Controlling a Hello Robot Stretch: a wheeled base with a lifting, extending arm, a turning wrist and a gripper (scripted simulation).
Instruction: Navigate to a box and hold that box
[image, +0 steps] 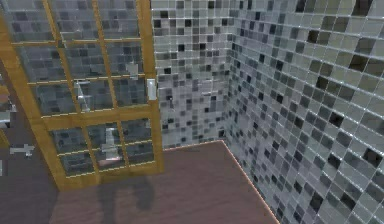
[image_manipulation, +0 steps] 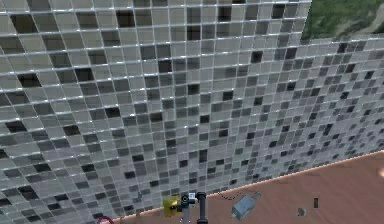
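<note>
Search step, I judge: the gripper (image_manipulation: 187, 203) sits low by the tiled wall (image_manipulation: 150, 100), a yellow blob (image_manipulation: 172, 205) at its tip, held or not I cannot tell; whether that blob or the flat grey thing (image_manipulation: 245, 204) nearby is the box is unclear, so next comes a closer look

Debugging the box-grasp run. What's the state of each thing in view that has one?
glass-paned door: upright, panes whole; ajar or not, can't tell.
gripper: low by the tiled wall; can't tell whether it holds anything.
yellow thing: at the gripper; resting or lifted unclear.
grey flat thing: lying on the floor.
</note>
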